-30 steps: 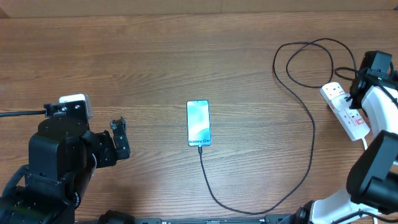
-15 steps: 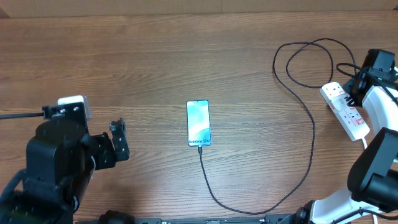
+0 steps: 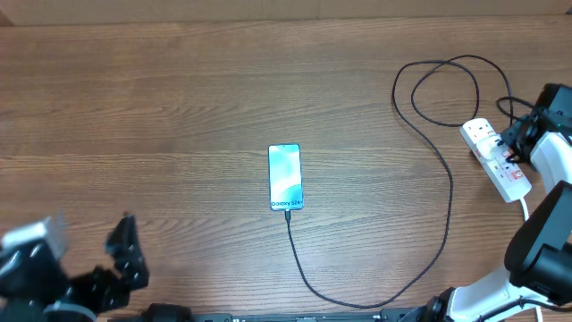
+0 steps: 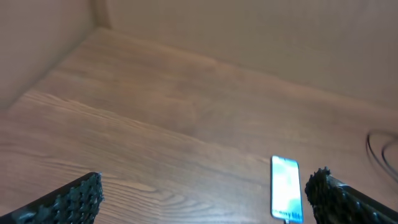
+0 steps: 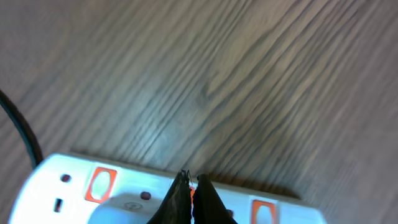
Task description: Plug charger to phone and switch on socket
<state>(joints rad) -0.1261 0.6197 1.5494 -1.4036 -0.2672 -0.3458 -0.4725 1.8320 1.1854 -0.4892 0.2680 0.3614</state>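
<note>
Right claw tips together on socket, left claw spread, blurred

Brown wood-grain table, beige wall

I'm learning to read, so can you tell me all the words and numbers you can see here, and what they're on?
"Galaxy S24": small dark letters on the light blue screen of the phone, at the end where the cable goes in, seen from overhead.
In the left wrist view, the phone's lettering is too blurred to read.
The socket shows red switches but no words or numbers that can be read.
</note>
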